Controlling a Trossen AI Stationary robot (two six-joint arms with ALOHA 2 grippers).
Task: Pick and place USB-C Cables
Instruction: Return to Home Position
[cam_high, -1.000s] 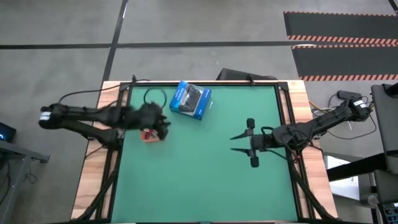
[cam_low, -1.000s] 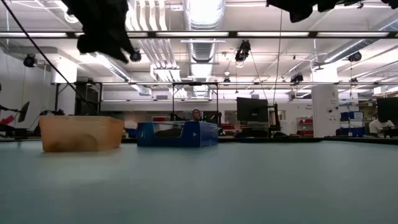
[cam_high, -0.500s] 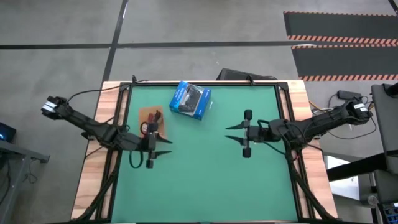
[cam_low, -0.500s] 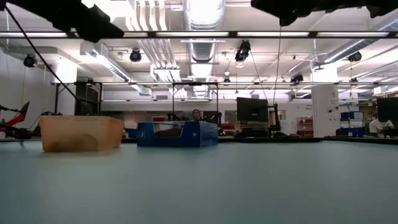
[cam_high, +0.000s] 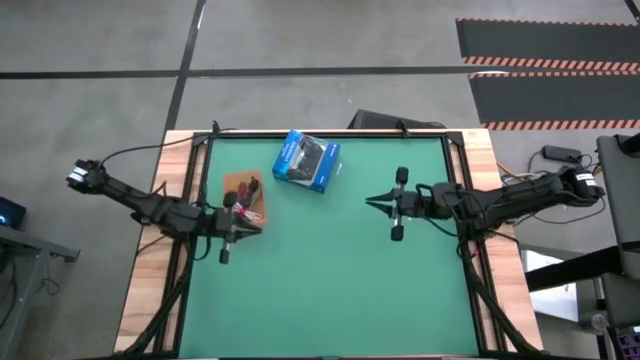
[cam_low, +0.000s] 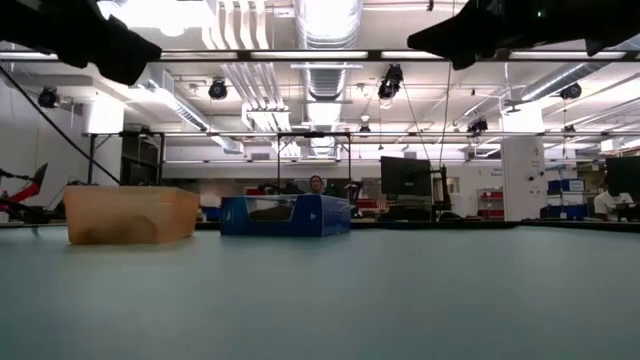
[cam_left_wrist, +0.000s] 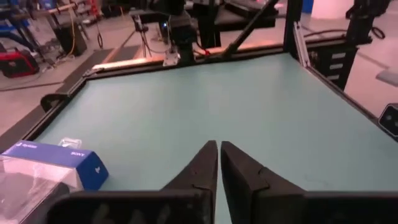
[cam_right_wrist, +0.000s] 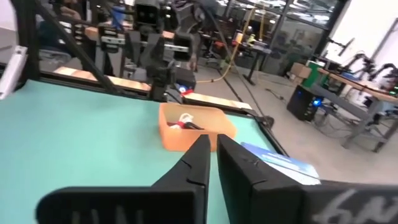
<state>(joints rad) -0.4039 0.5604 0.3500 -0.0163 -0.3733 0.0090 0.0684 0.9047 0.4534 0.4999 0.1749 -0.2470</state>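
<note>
Hovering above the green table (cam_high: 320, 280) with the left gripper (cam_high: 256, 229), fingers pressed together on nothing, just beside the orange bin (cam_high: 230, 180), with the USB-C cables (cam_right_wrist: 185, 122) lying inside as a tangle of white, red and dark. Facing it from well across the table with the right gripper (cam_high: 370, 200), fingers likewise together and empty, bin straight ahead of the tips. Near the bin, off to one side of the right claw's line, a blue box (cam_high: 307, 161).
</note>
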